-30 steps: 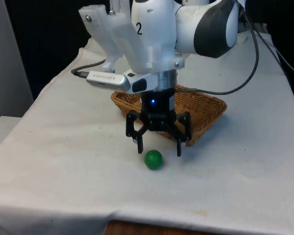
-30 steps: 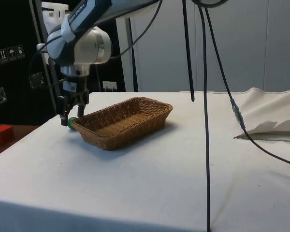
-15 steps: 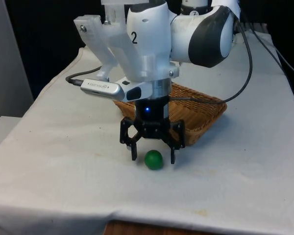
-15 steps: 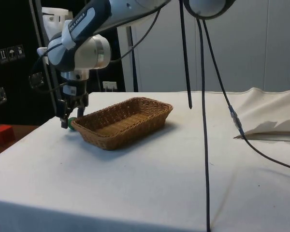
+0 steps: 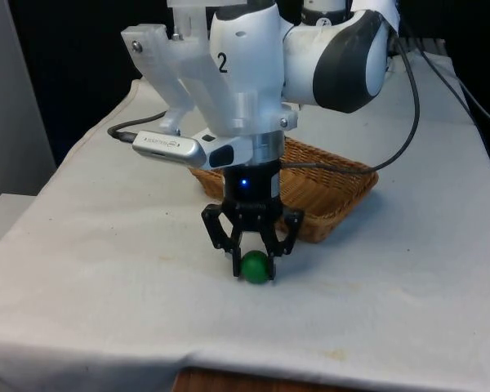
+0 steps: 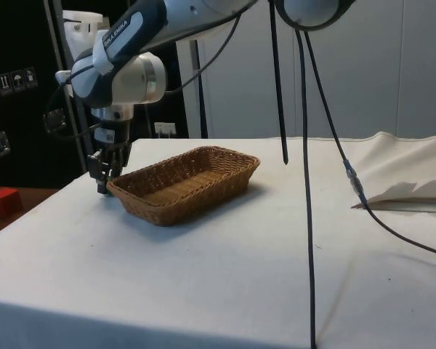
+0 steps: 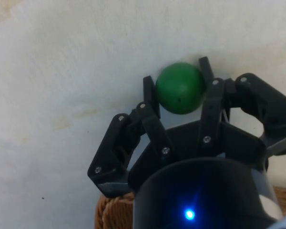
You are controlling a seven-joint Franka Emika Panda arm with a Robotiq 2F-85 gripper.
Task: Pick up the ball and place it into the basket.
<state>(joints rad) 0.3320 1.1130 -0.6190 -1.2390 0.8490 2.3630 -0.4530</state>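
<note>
A small green ball (image 5: 256,267) rests on the white cloth just in front of the wicker basket (image 5: 343,192), towards the camera in the front view. My black gripper (image 5: 254,265) reaches straight down over it, and both fingers press against the ball's sides, so it is shut on the ball. The wrist view shows the green ball (image 7: 180,88) clamped between the fingertips (image 7: 149,90). In the side view the gripper (image 6: 102,185) hangs low beside the near end of the basket (image 6: 185,182), and the ball is hidden behind the fingers.
The table's front edge (image 5: 253,363) lies far below the ball in the front view. A black cable (image 6: 305,182) hangs down across the side view. A folded white cloth (image 6: 410,182) lies at the side view's right. A red block (image 6: 3,201) sits off the table at the left.
The gripper sank down around the ball and its fingers came together from wide open onto the ball's sides. The ball has stayed in place on the cloth.
</note>
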